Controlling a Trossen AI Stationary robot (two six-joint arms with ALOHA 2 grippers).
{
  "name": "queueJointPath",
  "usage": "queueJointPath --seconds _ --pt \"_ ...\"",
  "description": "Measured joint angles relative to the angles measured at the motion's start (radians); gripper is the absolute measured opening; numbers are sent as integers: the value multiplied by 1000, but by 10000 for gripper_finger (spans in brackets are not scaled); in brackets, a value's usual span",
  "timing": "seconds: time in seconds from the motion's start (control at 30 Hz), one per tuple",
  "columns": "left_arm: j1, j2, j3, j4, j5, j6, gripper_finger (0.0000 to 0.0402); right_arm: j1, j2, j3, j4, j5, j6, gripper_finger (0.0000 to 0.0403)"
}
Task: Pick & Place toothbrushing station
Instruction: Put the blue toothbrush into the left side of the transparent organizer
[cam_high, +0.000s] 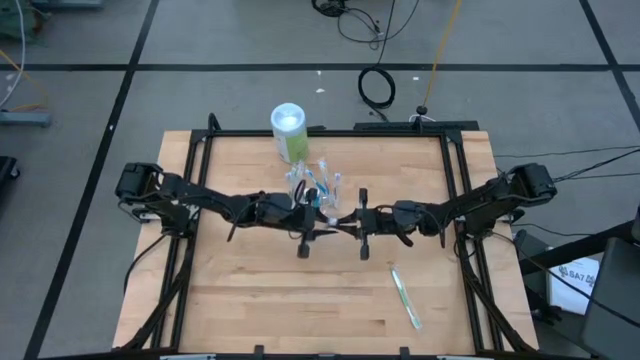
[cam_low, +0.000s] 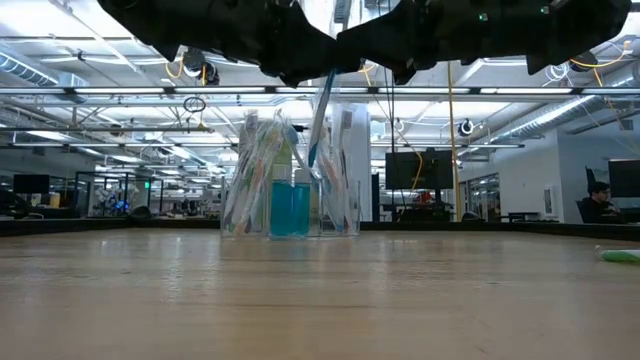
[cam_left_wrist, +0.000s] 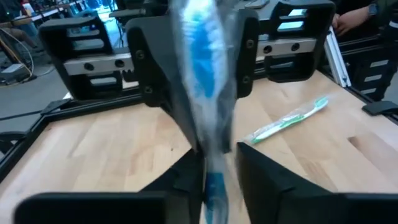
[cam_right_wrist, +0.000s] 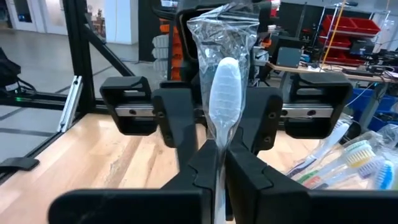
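A blue-and-white toothbrush in a clear wrapper (cam_left_wrist: 202, 56) is held above the table's middle, between my two grippers, which meet fingertip to fingertip. My left gripper (cam_left_wrist: 214, 180) is closing on it and my right gripper (cam_right_wrist: 219, 168) is shut on it. In the low view its lower part (cam_low: 318, 120) hangs below the grippers. Just beyond them the clear container (cam_high: 315, 185) stands on the table with several wrapped toothbrushes upright in it (cam_low: 255, 170) and a teal tube (cam_low: 290, 205). A green toothbrush (cam_high: 405, 297) lies flat at the near right. My left gripper is closing on the wrapped toothbrush's shaft (cam_left_wrist: 213, 163) between its two fingers, coming level from the table's left and lying across the brush. The brush stands roughly upright, slightly tilted, clear of the table. My right gripper pinches the same brush just below its white head (cam_right_wrist: 219, 144), through the wrapper, between its two fingers. It comes level from the table's right, across the brush, meeting it at about the same place as the left fingers.
A taller green-and-white canister (cam_high: 288, 130) stands near the far edge behind the container. The table has a black frame along its edges (cam_high: 455, 180). Bare wood lies at the near left (cam_high: 240, 300).
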Motion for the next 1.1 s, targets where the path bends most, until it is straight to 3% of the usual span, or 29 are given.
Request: queueJointPath --seconds 0.17,0.3,0.53,0.77,0.9,1.1 --pt "4 0 0 -14 -7 10 50 0 0 0 -11 2 -15 15" --pt "0 0 0 -14 -75 21 25 -1 0 0 -13 6 -34 15" --pt "0 0 0 -25 -99 53 46 -1 0 0 -14 30 -221 15" --pt "-1 0 0 -28 -112 51 31 0 0 0 -19 54 -163 18" --pt "-1 0 0 -40 -148 35 27 -1 0 0 -24 55 -170 46" --pt "-1 -23 0 -64 -313 -56 41 -2 -5 0 -17 144 -77 112"
